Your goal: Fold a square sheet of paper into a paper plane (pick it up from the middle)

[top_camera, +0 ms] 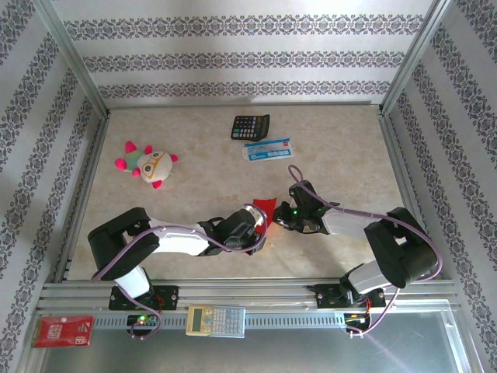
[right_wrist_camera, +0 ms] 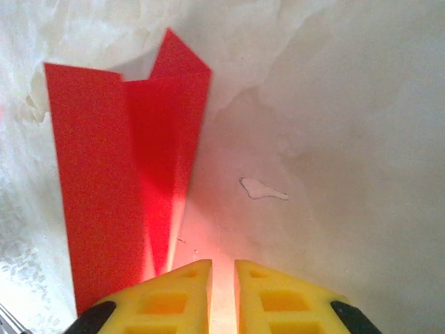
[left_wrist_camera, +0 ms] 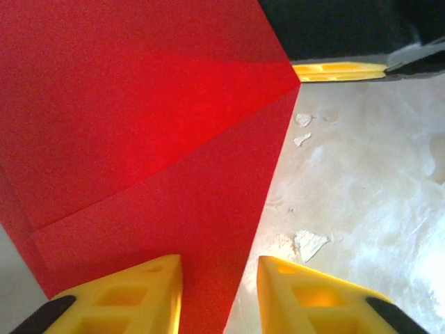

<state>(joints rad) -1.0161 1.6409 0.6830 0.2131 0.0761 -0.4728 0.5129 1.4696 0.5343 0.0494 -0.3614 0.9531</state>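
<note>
The square sheet of paper (top_camera: pixel 264 204) is bright red and partly folded, with creases and raised flaps, and lies on the table mid-front between both arms. My left gripper (top_camera: pixel 258 227) is at its near side. In the left wrist view the left gripper (left_wrist_camera: pixel 219 261) is open, one finger over the paper (left_wrist_camera: pixel 139 139) and the other over bare table, with the paper's edge running between them. My right gripper (top_camera: pixel 278 220) is at the paper's right. In its wrist view the right gripper (right_wrist_camera: pixel 222 263) is open by a narrow slit with bare table in it, and the paper (right_wrist_camera: pixel 90 174) tapers toward its left finger.
A black calculator (top_camera: pixel 250 126) and a blue-and-white packet (top_camera: pixel 268 149) lie at the back centre. A plush toy (top_camera: pixel 147 163) sits at the left. On the front rail are a red printed packet (top_camera: pixel 62 330) and a grey calculator (top_camera: pixel 216 319). Patterned walls enclose the table.
</note>
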